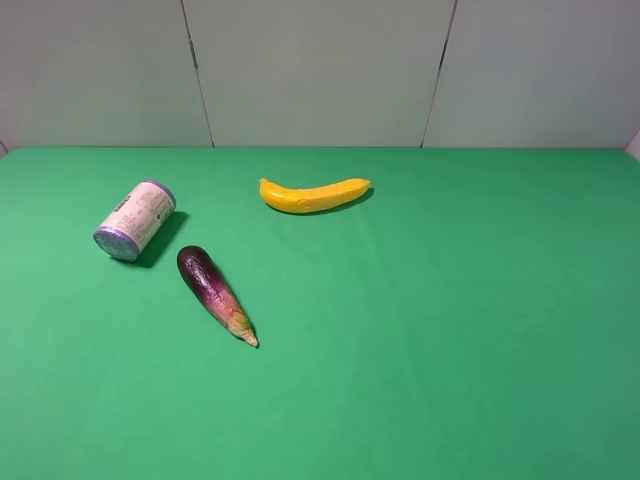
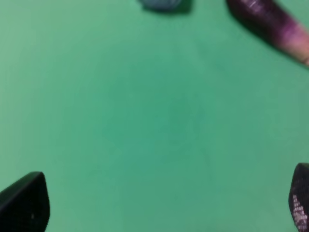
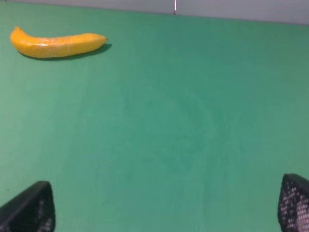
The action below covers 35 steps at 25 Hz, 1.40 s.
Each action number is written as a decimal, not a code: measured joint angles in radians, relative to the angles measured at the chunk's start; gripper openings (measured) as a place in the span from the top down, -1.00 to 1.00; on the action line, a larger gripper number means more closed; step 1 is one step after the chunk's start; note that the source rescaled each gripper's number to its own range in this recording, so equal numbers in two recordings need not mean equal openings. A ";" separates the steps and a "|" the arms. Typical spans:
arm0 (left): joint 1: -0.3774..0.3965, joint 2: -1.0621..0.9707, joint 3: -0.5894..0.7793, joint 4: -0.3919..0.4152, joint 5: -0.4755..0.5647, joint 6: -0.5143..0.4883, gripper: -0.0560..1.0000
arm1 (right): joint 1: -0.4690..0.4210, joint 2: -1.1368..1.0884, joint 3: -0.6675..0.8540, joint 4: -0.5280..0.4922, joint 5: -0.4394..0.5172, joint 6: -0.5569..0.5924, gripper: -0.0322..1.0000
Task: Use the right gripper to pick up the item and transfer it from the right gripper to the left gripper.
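Note:
The can (image 1: 135, 219), with purple ends and a whitish label, lies on its side at the left of the green table in the exterior high view; a blurred edge of it (image 2: 160, 4) shows in the left wrist view. Neither arm shows in the exterior high view. My left gripper (image 2: 166, 203) is open and empty over bare green table, its fingertips (image 2: 24, 203) far apart. My right gripper (image 3: 166, 208) is open and empty, its fingertips (image 3: 29, 210) wide apart, far from the can.
A dark purple eggplant (image 1: 214, 292) lies right of the can, also in the left wrist view (image 2: 270, 26). A yellow banana (image 1: 313, 194) lies at the back centre, also in the right wrist view (image 3: 55, 44). A pale panelled wall (image 1: 320, 70) stands behind the table.

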 joint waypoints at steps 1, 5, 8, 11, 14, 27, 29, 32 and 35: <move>0.000 -0.036 0.012 -0.013 0.000 0.000 -0.95 | 0.000 0.000 0.000 0.000 0.000 0.000 -1.00; 0.000 -0.157 0.023 -0.035 -0.013 0.011 -0.95 | 0.000 0.000 0.000 0.000 0.000 0.000 -1.00; 0.000 -0.167 0.029 -0.037 -0.032 0.013 -0.95 | 0.000 0.000 0.000 0.000 0.000 0.000 -1.00; 0.000 -0.168 0.054 -0.038 -0.079 0.020 -0.95 | 0.000 0.000 0.000 0.000 0.000 0.000 -1.00; 0.000 -0.168 0.060 -0.038 -0.091 0.020 -0.94 | 0.000 0.000 0.000 0.000 0.000 0.000 -1.00; 0.006 -0.168 0.060 -0.038 -0.102 0.021 -0.89 | 0.000 0.000 0.000 0.002 -0.001 0.000 -1.00; 0.027 -0.168 0.060 -0.038 -0.102 0.021 -0.89 | 0.000 0.000 0.000 0.002 -0.001 0.000 -1.00; 0.073 -0.168 0.060 -0.038 -0.102 0.021 -0.89 | -0.029 0.000 0.000 0.002 -0.001 0.000 -1.00; 0.092 -0.168 0.060 -0.038 -0.103 0.021 -0.89 | -0.073 0.000 0.000 0.002 -0.001 0.000 -1.00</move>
